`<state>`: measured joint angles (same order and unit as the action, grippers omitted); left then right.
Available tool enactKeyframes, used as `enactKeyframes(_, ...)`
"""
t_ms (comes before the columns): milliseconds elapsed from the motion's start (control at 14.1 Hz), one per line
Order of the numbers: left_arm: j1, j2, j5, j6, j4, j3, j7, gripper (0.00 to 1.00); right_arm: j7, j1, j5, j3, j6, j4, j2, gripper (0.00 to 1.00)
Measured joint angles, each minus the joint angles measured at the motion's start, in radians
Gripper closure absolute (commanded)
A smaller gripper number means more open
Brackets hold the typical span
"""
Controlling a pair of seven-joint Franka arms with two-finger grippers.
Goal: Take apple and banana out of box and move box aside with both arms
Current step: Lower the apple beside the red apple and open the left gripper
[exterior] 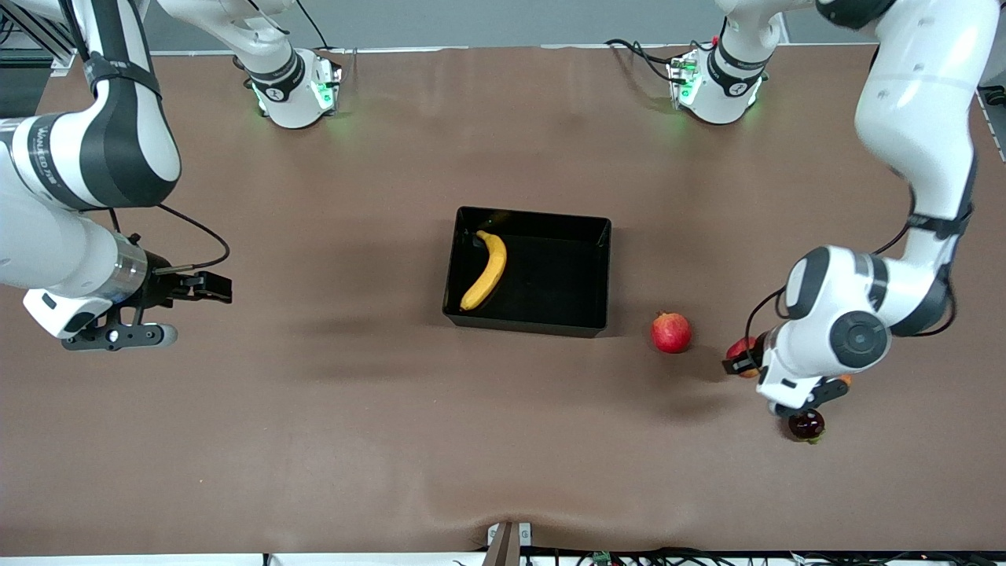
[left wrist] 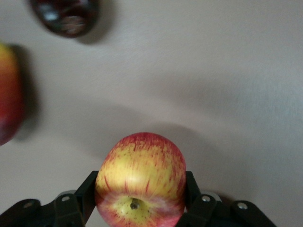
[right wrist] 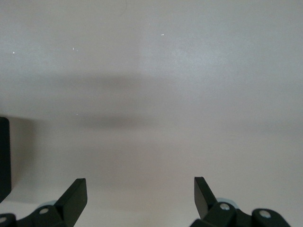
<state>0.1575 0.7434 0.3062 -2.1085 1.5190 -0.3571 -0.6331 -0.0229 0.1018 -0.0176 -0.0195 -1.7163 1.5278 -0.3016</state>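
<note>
The glossy black box (exterior: 597, 271) stands mid-table with the yellow banana (exterior: 487, 271) lying in it, at the right arm's end. My left gripper (exterior: 747, 360) is shut on the apple (exterior: 737, 347), red streaked with yellow, toward the left arm's end of the table. In the left wrist view the apple (left wrist: 140, 175) sits between the black fingers (left wrist: 87, 194), stem toward the camera, its shadow on the cloth below. My right gripper (exterior: 211, 288) is open and empty over bare cloth toward the right arm's end; its wrist view shows the fingers (right wrist: 75, 194) wide apart.
A plain red pomegranate (exterior: 670, 332) lies between the box and the left gripper. A dark red round fruit (exterior: 806, 424) (left wrist: 66, 16) and a red-orange mango (left wrist: 7, 94), mostly hidden under the left arm, lie close by. The box's corner (right wrist: 3, 156) shows in the right wrist view.
</note>
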Motion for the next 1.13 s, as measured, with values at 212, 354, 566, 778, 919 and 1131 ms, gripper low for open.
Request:
enactKeyframes(212,0.002,0.054,0.004,-0.077,-0.010,0.000,0.000,0.28,0.000,0.002,0.000,0.001,-0.026,0.000,-0.020,0.00)
enactKeyframes(354,0.002,0.056,0.004,-0.077,-0.012,0.001,0.000,0.00,0.000,0.009,0.000,0.002,-0.063,0.000,-0.035,0.00)
enactKeyframes(566,0.000,0.048,0.005,-0.091,-0.029,-0.007,0.000,0.00,0.000,0.012,0.000,0.001,-0.074,-0.001,-0.043,0.00)
enactKeyframes(778,-0.025,-0.028,0.005,-0.005,-0.052,-0.071,-0.016,0.00,0.000,0.008,0.000,-0.006,-0.074,-0.010,-0.043,0.00)
enactKeyframes(919,-0.085,-0.108,0.005,0.086,-0.053,-0.106,-0.067,0.00,0.000,0.000,0.000,-0.008,-0.074,-0.018,-0.043,0.00)
enactKeyframes(1131,-0.227,-0.167,0.005,0.167,-0.043,-0.147,-0.225,0.00,0.001,0.003,0.000,-0.004,-0.079,-0.017,-0.052,0.00)
